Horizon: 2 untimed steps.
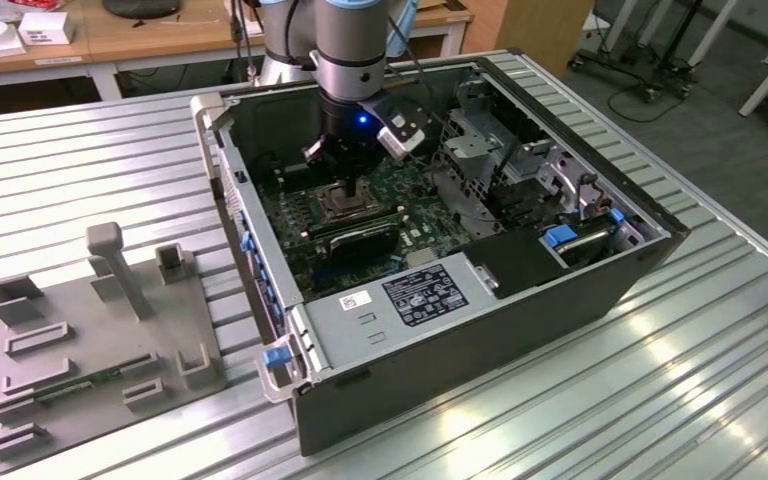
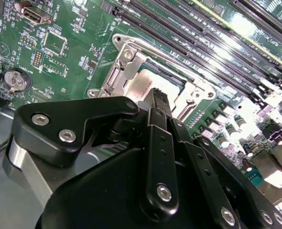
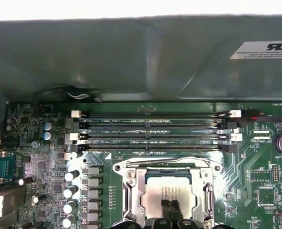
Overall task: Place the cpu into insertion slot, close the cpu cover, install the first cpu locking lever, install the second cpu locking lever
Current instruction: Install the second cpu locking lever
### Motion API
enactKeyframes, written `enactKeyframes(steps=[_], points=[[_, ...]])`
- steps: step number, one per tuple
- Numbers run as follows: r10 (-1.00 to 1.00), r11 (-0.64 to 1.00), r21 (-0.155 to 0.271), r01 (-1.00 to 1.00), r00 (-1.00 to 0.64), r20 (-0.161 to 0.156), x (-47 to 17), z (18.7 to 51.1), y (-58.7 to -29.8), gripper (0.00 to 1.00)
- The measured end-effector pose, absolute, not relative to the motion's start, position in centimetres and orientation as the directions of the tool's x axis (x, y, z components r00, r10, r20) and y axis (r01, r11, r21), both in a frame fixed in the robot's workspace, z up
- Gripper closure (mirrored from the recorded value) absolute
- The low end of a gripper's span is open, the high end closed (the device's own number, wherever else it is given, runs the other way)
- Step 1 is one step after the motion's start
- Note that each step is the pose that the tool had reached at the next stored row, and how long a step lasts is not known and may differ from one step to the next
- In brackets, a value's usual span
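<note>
Exterior view: I am reaching my gripper down into the open computer case, over the insertion slot.
Second wrist view: my fingers are pinching narrow, tips on the cpu, apparently seating it.
First wrist view: the cpu cover is lying closed around the chip, framing it.

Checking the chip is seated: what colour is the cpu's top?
Pale silvery-grey square cpu, clearest in the first wrist view.
</note>
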State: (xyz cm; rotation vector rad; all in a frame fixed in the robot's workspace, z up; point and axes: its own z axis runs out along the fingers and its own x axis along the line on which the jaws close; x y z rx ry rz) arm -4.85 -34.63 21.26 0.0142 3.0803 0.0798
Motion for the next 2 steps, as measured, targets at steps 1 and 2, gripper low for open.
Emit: enactKeyframes(steps=[1,2], points=[[0.010,0.999,0.052,0.007,-0.998,-0.060,-4.85,21.26,-34.63,0.89],[0.010,0.999,0.052,0.007,-0.998,-0.060,-4.85,21.26,-34.63,0.89]])
